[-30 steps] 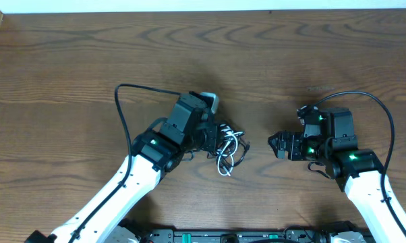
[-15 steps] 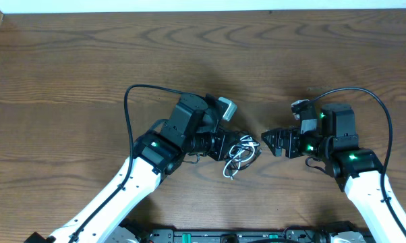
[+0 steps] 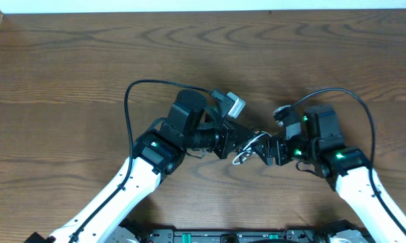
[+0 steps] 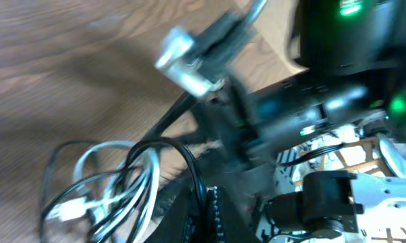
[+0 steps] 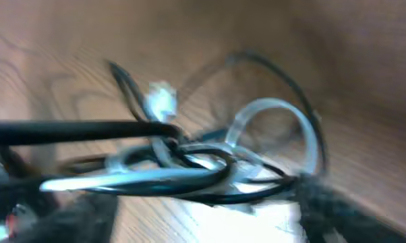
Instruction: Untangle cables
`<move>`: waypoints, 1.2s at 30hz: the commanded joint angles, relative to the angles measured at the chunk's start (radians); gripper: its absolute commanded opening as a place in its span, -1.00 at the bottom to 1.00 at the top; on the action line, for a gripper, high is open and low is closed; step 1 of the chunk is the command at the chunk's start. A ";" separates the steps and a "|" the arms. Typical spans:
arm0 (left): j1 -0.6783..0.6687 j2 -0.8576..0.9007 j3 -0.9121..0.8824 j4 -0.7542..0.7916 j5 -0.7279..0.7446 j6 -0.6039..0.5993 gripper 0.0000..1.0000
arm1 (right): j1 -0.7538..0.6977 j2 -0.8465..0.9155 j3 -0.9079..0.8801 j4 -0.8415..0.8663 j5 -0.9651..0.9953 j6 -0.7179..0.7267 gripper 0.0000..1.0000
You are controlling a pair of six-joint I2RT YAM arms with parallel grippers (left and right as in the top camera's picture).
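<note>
Flagging risks: left claw (image 3: 234, 143) clamped on cables (image 3: 247, 151); right claw (image 3: 266, 150) open, any motion unreadable, blurred. Claws crowd cables: could collide, or tug tightens them.

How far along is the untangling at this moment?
Nothing looks done: the white and black cables are one knotted bundle, loops interlocked in the right wrist view. In hand: the left hand seems to grip the bundle, and the right hand sits at it, fingers apart. Left: pulling every cord free.

A brown wood-grain table (image 3: 68, 74) meets a white band (image 3: 122, 5).
</note>
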 commanded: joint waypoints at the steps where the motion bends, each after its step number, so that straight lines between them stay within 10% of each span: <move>1: 0.000 -0.013 0.013 0.004 0.060 0.003 -0.85 | 0.018 0.039 0.004 -0.002 0.118 -0.012 -0.36; 4: 0.000 -0.013 0.013 -0.018 0.019 0.003 -0.85 | 0.018 0.076 0.004 -0.002 0.221 0.001 -0.98; 14: 0.000 -0.013 0.013 -0.307 -0.364 0.022 -0.85 | 0.018 0.087 0.005 -0.052 0.408 0.229 -0.98; 20: -0.001 -0.013 0.013 -0.220 -0.187 0.022 -0.85 | 0.018 0.087 0.005 0.016 -0.050 -0.046 0.24; 29: -0.002 -0.013 0.013 -0.066 0.218 0.022 -0.85 | 0.019 0.087 0.005 0.085 -0.042 -0.057 0.37; 31: -0.002 -0.013 0.013 -0.066 0.214 0.022 -0.85 | 0.019 0.087 0.005 0.106 -0.042 -0.057 0.22; 34: -0.001 -0.013 0.013 -0.071 0.181 0.024 -0.85 | 0.019 0.087 0.005 0.126 -0.027 -0.057 -0.78; 36: 0.000 -0.013 0.013 -0.090 0.125 0.030 -0.85 | 0.018 0.087 0.005 0.113 0.003 -0.056 -0.98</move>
